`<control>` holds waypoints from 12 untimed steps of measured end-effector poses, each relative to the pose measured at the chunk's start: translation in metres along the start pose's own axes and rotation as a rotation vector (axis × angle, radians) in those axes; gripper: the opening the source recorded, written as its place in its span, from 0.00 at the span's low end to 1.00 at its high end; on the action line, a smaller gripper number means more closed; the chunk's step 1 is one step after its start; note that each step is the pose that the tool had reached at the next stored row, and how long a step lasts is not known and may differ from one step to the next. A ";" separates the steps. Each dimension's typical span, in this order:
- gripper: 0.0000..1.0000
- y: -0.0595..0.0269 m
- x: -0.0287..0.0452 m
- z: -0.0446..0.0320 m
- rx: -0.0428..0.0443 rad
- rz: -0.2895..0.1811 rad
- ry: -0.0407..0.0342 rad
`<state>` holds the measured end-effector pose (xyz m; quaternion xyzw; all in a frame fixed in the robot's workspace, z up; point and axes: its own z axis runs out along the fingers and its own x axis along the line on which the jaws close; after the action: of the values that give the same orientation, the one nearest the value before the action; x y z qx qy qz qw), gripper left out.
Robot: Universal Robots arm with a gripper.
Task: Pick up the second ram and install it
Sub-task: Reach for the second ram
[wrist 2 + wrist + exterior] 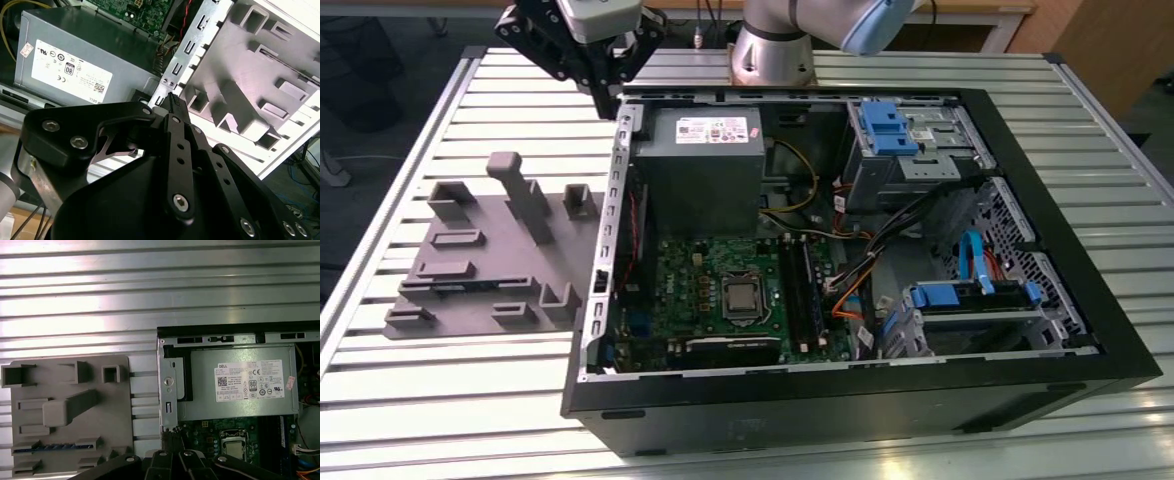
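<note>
gripper (604, 106) hovers over the far corner of the open pc case (854, 395) on the exterior view's left, right by the grey power supply (700, 175). its fingers look pressed together with nothing pinched between them, going by both wrist views. the second ram (50, 447) sits in a slot of the grey holder tray (494, 265) and shows as a thin blue strip in the first wrist view. the tray lies flat on the bench (440, 400) just beside the case, on the exterior view's left. the ram is along the near side of the tray, well apart from the gripper.
</note>
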<state>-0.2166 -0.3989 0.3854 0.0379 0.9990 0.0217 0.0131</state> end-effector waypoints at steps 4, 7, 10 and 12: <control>0.11 -0.0001 0.0017 0.0001 0.0000 0.000 0.0000; 0.11 -0.0002 0.0028 0.0002 0.0000 0.000 0.0000; 0.11 -0.0003 0.0039 0.0003 0.0000 0.000 0.0000; 0.11 -0.0004 0.0046 0.0003 0.0000 0.000 0.0000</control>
<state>-0.2212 -0.3989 0.3850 0.0379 0.9990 0.0217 0.0131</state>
